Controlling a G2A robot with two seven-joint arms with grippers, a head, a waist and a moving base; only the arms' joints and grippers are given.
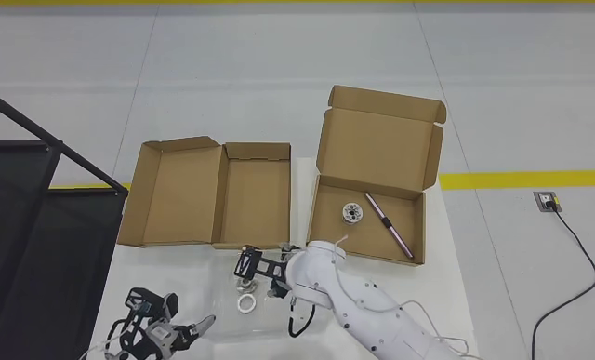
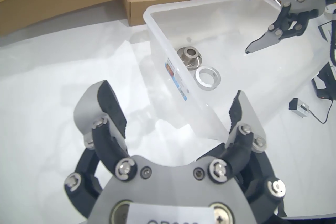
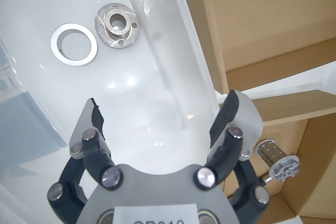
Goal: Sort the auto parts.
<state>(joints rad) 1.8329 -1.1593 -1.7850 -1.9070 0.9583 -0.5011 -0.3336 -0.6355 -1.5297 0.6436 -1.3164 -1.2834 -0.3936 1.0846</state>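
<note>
Top view: left box (image 1: pixel 204 193) and right box (image 1: pixel 376 141) lie open behind a clear bin (image 2: pixel 199 0) — right gripper (image 3: pixel 162 107) spread, empty, over it; left gripper (image 2: pixel 170 101) likewise beside its corner. Inside, a flanged hub (image 3: pixel 116 25) seemingly touches a ring (image 3: pixel 74 44).

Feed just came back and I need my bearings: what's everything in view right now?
Table: one, white.
Cardboard boxes: two, brown, open, side by side on the table.
Clear bin: one, see-through, in front of the boxes.
Flanged hub: one, grey metal, in the bin.
Flat ring: one, silver, in the bin beside the hub.
Perforated cylinder: one, grey, in the raised-lid box.
Rod: one, pink and black, same box.
Left pincer: black and silver, open, at the bin's corner.
Right pincer: black and silver, open, over the bin.
</note>
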